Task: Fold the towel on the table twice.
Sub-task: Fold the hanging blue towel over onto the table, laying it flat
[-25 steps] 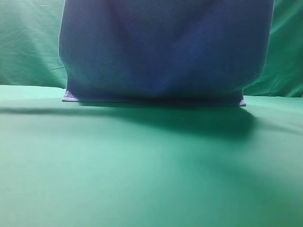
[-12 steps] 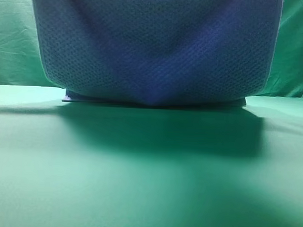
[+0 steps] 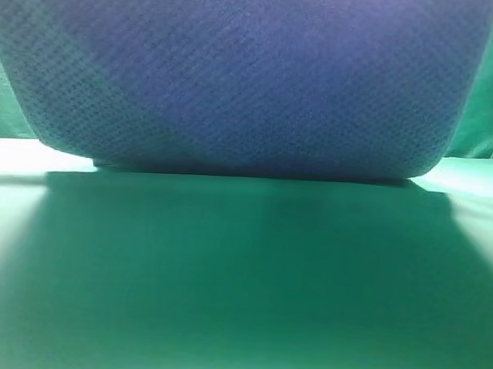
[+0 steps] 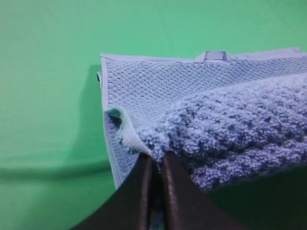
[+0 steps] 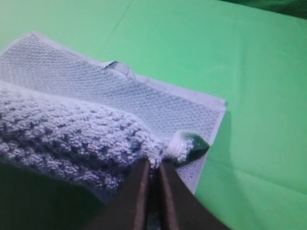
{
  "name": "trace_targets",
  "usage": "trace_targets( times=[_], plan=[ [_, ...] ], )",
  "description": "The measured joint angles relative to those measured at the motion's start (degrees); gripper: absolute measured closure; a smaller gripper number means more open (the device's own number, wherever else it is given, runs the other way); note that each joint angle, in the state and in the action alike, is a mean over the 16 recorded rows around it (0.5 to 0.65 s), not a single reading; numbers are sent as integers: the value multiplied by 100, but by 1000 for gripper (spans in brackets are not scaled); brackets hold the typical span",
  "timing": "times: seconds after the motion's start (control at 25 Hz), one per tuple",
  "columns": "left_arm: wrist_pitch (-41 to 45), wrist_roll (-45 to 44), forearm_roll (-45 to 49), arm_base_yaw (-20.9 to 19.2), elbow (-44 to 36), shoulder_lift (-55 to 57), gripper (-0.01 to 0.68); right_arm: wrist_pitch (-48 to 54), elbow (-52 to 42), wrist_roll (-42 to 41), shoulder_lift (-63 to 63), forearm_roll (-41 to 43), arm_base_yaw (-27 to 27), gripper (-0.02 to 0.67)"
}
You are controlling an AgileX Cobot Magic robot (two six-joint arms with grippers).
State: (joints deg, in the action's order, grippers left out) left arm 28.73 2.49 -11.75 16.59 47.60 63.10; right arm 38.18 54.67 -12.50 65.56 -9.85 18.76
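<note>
The blue-grey waffle-weave towel (image 3: pixel 250 79) hangs as a wide curtain across the upper half of the exterior high view, its far part still lying on the green table (image 3: pixel 226 297). In the left wrist view my left gripper (image 4: pixel 154 160) is shut on the towel (image 4: pixel 216 129) at a lifted corner, above the flat layer with its small tag (image 4: pixel 215 55). In the right wrist view my right gripper (image 5: pixel 152 165) is shut on the towel (image 5: pixel 72 129) at the other lifted corner. Both grippers are hidden in the exterior high view.
A wrinkled green backdrop (image 3: pixel 486 104) shows at the right edge behind the towel. Bare green table surface (image 4: pixel 48 96) spreads left of the towel in the left wrist view, and to its right (image 5: pixel 259 96) in the right wrist view.
The lifted towel has come toward the camera, growing to span nearly the full frame width. Its shadow on the table has widened and moved forward.
</note>
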Motion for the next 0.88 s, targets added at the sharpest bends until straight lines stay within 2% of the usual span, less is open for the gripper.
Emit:
trace_targets(
  times=[0.44,0.88],
  plan=[
    [384,-300,-1110,16,-1295,-1142,673,521,-1281,-13,-1364,-449,7,649],
    [288,-780,-1905,16,-1891,-1494,673,636,-1912,-44,-1894,-828,7,649]
  ],
)
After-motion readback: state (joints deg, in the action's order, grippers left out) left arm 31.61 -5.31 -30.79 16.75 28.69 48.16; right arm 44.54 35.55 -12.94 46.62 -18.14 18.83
